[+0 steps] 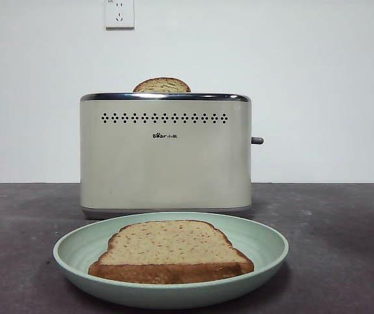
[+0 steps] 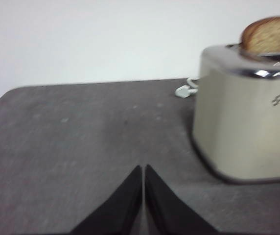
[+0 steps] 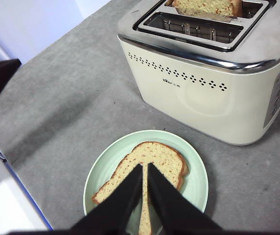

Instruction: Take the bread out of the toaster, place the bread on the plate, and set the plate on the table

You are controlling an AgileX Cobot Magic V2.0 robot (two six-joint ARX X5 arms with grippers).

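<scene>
Front view: the plate (image 1: pixel 265 252), shallow mint-green, rests on the mottled table (image 1: pixel 344 222). It carries one speckled bread slice (image 1: pixel 170 252). At 12 o'clock behind it stands the toaster (image 1: pixel 165 157), a second slice (image 1: pixel 162 86) protruding from it.

Left wrist view: the left gripper (image 2: pixel 143 169) is clenched, empty and clear of the toaster.

Right wrist view: the right gripper (image 3: pixel 145 167), pinched together and empty, hovers above the plate. Judgement: approach the remaining slice vertically and grip its crust lightly.

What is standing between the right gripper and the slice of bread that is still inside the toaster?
Nothing visible does. The right gripper, jaws shut, hangs above the plate, which already holds one slice. The bread sticks up from the far slot of the toaster; the near slot is empty and the space above both is open.
</scene>
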